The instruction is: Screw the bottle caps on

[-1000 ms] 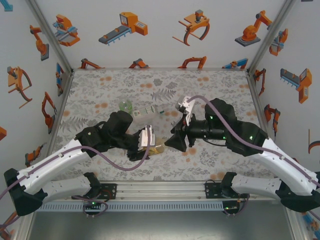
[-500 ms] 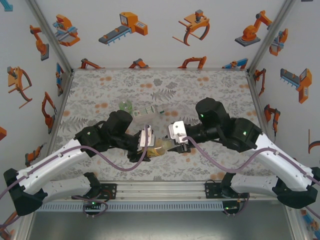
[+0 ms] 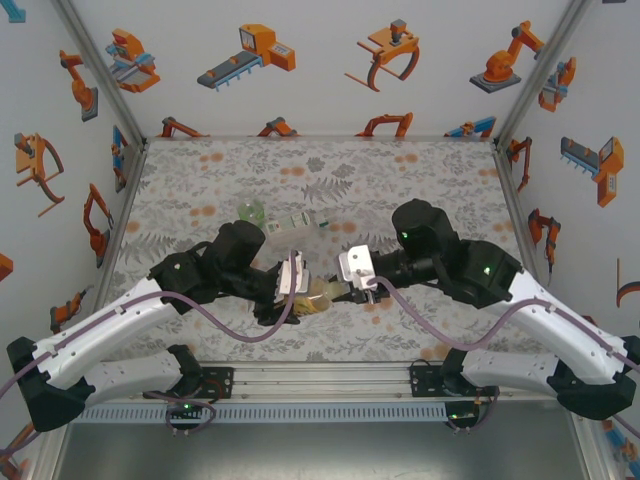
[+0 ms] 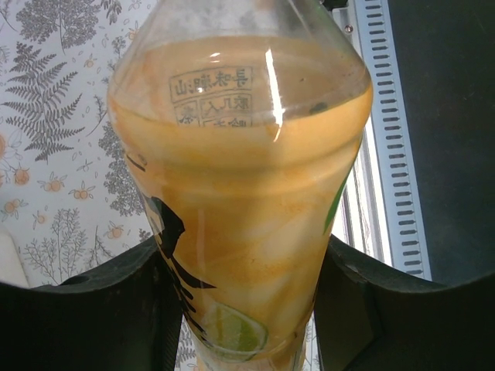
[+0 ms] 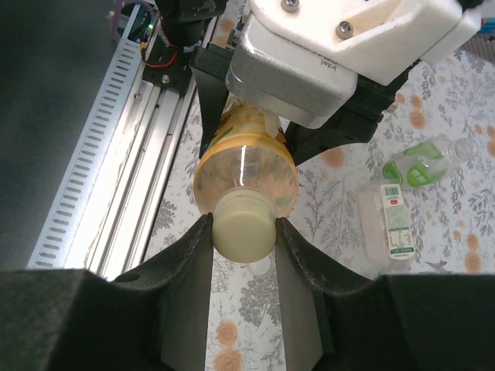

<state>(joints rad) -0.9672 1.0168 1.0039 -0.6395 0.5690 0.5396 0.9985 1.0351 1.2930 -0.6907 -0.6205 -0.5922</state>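
My left gripper (image 4: 244,255) is shut on the amber bottle (image 4: 240,178), both fingers pressed against its yellow label, and holds it lying over the table's near middle (image 3: 318,297). A pale bottle cap (image 5: 244,232) sits on that bottle's neck. My right gripper (image 5: 244,224) is shut on this cap, one finger touching each side, and faces the left gripper (image 3: 303,288) from the right (image 3: 342,292). A second pale cap (image 5: 261,267) lies on the table below. The clear bottle (image 5: 390,224) and the green-tinted bottle (image 5: 421,162) lie farther back.
The clear bottle (image 3: 300,228) and green bottle (image 3: 250,212) lie just behind the left arm. The metal rail (image 5: 131,154) runs along the near table edge, close to the held bottle. Printed walls enclose the floral table (image 3: 330,170).
The right wrist has turned and moved left up to the bottle's neck. Its jaws have closed onto the cap. The left gripper and bottle have stayed put.
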